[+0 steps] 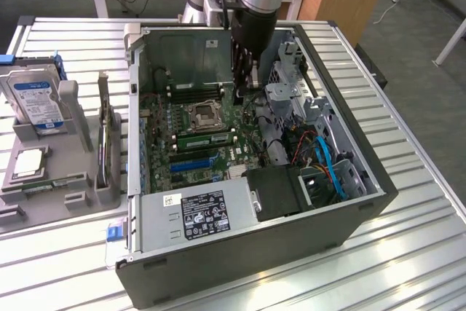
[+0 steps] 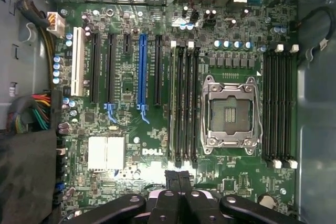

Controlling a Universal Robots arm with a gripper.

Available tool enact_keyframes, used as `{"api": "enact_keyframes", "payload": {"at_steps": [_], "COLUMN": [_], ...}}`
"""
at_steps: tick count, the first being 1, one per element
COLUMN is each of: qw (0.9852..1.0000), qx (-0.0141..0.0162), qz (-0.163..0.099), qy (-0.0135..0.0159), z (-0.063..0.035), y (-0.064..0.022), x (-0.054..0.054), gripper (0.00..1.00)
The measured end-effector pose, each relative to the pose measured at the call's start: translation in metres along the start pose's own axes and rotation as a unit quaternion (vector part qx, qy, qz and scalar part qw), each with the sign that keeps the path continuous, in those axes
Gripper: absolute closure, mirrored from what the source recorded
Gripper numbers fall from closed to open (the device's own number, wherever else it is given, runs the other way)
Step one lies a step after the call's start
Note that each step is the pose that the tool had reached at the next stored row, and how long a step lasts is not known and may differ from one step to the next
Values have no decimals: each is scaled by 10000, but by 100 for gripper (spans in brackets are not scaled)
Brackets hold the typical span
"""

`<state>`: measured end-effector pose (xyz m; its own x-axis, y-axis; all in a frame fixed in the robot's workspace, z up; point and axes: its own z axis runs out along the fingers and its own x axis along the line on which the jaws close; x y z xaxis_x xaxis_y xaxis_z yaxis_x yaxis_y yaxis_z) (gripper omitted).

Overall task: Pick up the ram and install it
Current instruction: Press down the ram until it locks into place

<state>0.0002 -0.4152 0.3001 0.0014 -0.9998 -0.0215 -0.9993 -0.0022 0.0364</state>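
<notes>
The ram (image 1: 207, 137) is a thin green stick standing in a memory slot of the motherboard (image 1: 167, 121), beside the empty processor socket (image 1: 202, 116). In the wrist view the ram (image 2: 172, 103) shows edge-on at the outer slot of the bank next to the socket (image 2: 230, 115). My gripper (image 1: 246, 87) hangs inside the open computer case, above the board and apart from the stick. Its black fingertips (image 2: 172, 178) are pressed together, shut, with nothing visible between them (image 2: 178, 178), close to one end of that slot bank.
The case walls (image 1: 378, 187) surround the board. A power supply (image 1: 196, 213) fills the front corner, and blue cables (image 1: 331, 169) and a drive cage (image 1: 291, 100) sit to the exterior view's right. On the grey fixture (image 1: 80, 180) to the left stand a hard drive (image 1: 36, 100) and a silver processor chip (image 1: 29, 162).
</notes>
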Motion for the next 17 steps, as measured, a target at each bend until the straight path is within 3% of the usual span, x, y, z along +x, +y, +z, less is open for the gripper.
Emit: {"api": "enact_keyframes", "payload": {"at_steps": [17], "qw": [10000], "qx": [0], "qz": [0], "qy": [0], "z": [260], "y": [-9], "x": [5], "gripper": [90]}}
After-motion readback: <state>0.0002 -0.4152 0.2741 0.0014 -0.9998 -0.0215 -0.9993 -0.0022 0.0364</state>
